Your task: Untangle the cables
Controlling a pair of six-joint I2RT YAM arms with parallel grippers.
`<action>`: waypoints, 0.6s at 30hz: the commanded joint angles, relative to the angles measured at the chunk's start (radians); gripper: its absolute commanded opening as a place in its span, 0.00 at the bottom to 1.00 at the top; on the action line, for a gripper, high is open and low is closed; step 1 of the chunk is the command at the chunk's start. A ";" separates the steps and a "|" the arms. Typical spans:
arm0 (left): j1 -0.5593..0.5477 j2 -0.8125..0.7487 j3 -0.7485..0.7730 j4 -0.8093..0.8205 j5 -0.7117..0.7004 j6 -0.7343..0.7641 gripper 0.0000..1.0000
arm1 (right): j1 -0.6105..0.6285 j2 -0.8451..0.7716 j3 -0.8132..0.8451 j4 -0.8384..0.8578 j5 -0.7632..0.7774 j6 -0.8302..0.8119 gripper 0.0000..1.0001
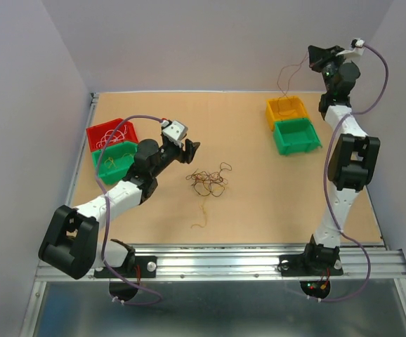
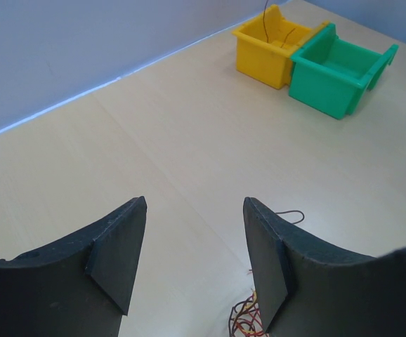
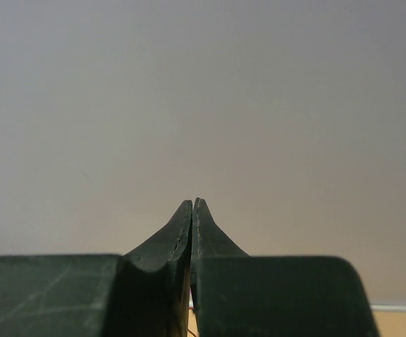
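Note:
A small knot of thin red, brown and yellow cables lies mid-table. Its edge shows in the left wrist view, by my right finger. My left gripper is open and empty, well above the table just left of the knot; in its wrist view the jaws stand wide apart. My right gripper is raised high at the back right, shut on a thin brown cable that hangs down into the yellow bin. In the right wrist view the jaws are pressed together, facing the wall.
A red bin with whitish wires and a green bin with a yellow wire stand at the left. A second green bin stands by the yellow bin. Loose yellow wires lie in front of the knot.

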 commanded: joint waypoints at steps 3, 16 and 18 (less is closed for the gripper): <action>0.002 -0.013 0.040 0.028 0.013 0.007 0.69 | -0.009 -0.014 -0.153 0.229 -0.040 0.049 0.01; 0.003 -0.042 0.029 0.025 0.023 0.001 0.69 | -0.041 -0.104 -0.459 0.369 -0.040 -0.017 0.01; 0.002 -0.046 0.026 0.023 0.019 0.004 0.69 | -0.050 -0.096 -0.462 0.369 -0.040 -0.017 0.01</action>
